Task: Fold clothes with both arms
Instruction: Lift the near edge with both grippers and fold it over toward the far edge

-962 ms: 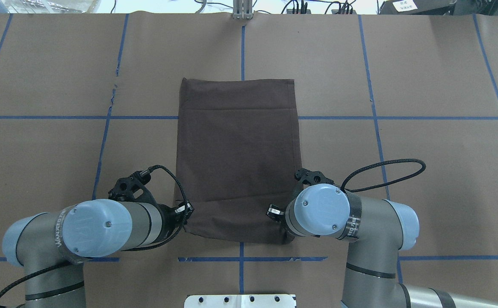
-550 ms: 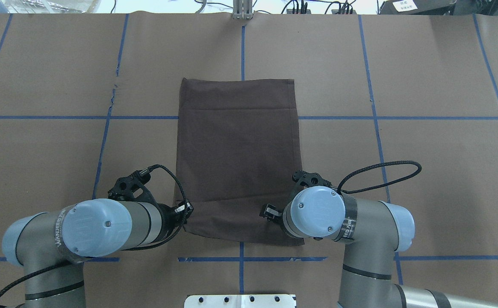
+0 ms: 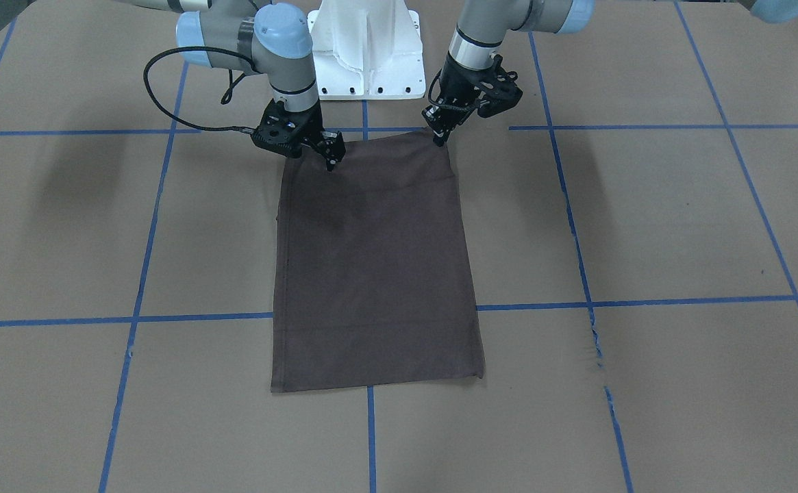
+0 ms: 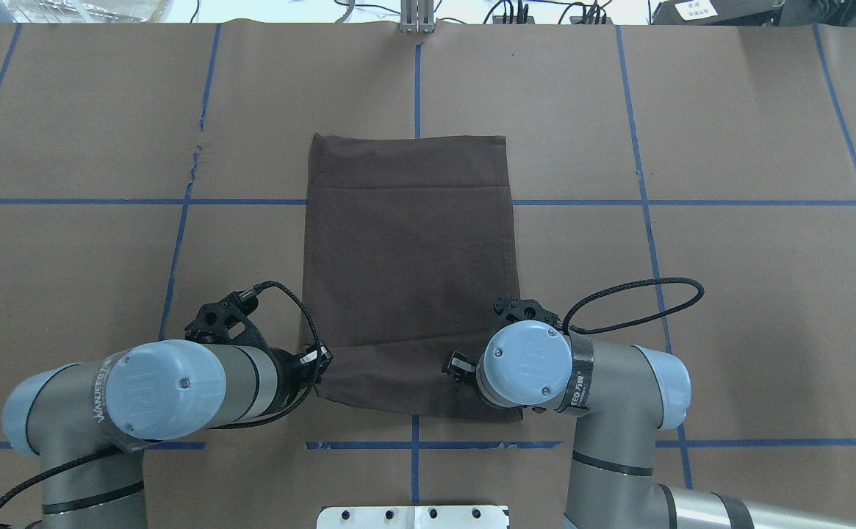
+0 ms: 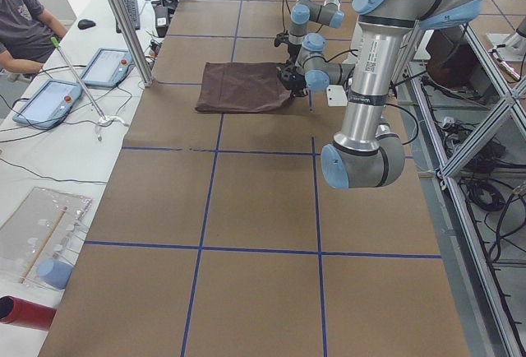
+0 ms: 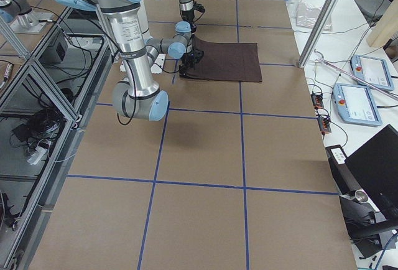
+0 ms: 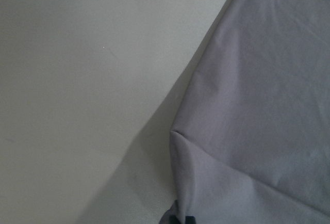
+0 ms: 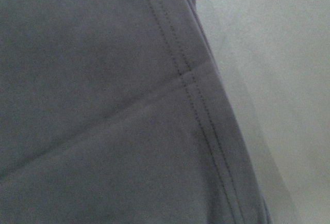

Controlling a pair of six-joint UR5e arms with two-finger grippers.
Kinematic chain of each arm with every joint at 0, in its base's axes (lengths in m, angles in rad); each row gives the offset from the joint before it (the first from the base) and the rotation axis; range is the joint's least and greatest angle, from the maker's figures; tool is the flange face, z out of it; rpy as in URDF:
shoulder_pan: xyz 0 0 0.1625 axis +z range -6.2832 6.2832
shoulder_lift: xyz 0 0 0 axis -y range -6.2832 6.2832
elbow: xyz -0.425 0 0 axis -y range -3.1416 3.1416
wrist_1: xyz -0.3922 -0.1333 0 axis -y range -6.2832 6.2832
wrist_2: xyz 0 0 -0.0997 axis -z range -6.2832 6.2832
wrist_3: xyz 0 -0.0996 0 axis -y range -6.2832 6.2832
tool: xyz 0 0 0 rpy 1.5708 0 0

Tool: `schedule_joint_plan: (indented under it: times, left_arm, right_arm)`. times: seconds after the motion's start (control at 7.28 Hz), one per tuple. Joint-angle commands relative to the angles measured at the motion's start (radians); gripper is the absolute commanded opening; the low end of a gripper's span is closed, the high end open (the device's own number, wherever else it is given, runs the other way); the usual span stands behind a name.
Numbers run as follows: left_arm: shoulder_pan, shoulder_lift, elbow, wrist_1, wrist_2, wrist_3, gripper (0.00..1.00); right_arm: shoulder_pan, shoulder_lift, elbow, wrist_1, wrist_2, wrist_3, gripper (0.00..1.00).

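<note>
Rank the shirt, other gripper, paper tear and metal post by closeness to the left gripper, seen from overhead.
1. T-shirt, corner at the left gripper.
2. Right gripper, across the shirt.
3. Paper tear, far left.
4. Metal post, far edge.

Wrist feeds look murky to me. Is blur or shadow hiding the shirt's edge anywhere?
Left wrist view: washed-out and soft, but the T-shirt edge reads against the table, with a shadow alongside. Right wrist view: grainy, hem stitching legible. Front-facing view: evenly lit, faint arm shadows, no glare.
</note>
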Motion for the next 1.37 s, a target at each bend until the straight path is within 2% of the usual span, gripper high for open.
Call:
schedule_joint_plan:
  times: [0.0, 0.14, 0.27, 0.41, 0.55, 1.24]
  left_arm:
    - [-0.002, 0.000, -0.001, 0.000, 0.000, 0.000, 0.00]
    - [-0.002, 0.000, -0.001, 0.000, 0.000, 0.000, 0.00]
    - [-0.002, 0.000, 0.000, 0.000, 0.000, 0.000, 0.00]
    - [-0.002, 0.000, -0.001, 0.000, 0.000, 0.000, 0.00]
    - [-0.001, 0.000, -0.001, 0.000, 0.000, 0.000, 0.00]
    - [-0.001, 0.000, 0.000, 0.000, 0.002, 0.000, 0.00]
  right_arm:
    - [0.000, 0.001, 0.004, 0.000, 0.001, 0.002, 0.63]
    - [0.002, 0.001, 0.006, 0.000, 0.001, 0.002, 0.34]
    - [0.002, 0.001, 0.007, 0.000, 0.003, 0.000, 0.16]
    - [0.002, 0.001, 0.007, 0.000, 0.003, 0.000, 0.04]
    - [0.002, 0.001, 0.006, 0.000, 0.003, 0.002, 0.00]
    - [0.000, 0.008, 0.012, 0.000, -0.003, 0.019, 0.00]
